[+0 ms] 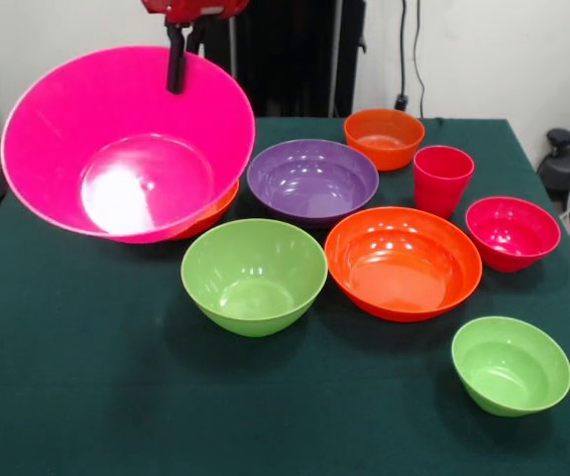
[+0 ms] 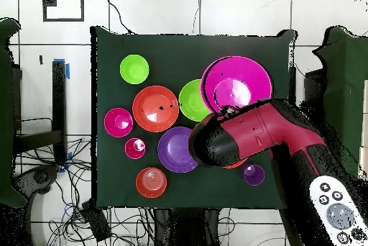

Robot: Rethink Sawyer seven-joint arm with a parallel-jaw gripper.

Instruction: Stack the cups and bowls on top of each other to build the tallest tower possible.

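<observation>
From my remote seat, the front view read like this from left to right: the gripper came down from the top edge and was clamped on the far rim of the big hot pink bowl, which hung tilted with its mouth toward the camera; behind its lower right edge an orange bowl peeked out, mostly hidden, and I could not tell whether the two touched. Next came the larger lime green bowl, upright on the green table; behind it stood the purple bowl; to the right sat the wide orange bowl, just beside the green one; farther back was a small orange bowl; the red-pink cup stood upright near it; then the small red-pink bowl; nearest the camera at the right sat the small lime green bowl, apart from the rest. In the overhead view a small purple cup showed beside the arm; nothing was nested yet.
</observation>
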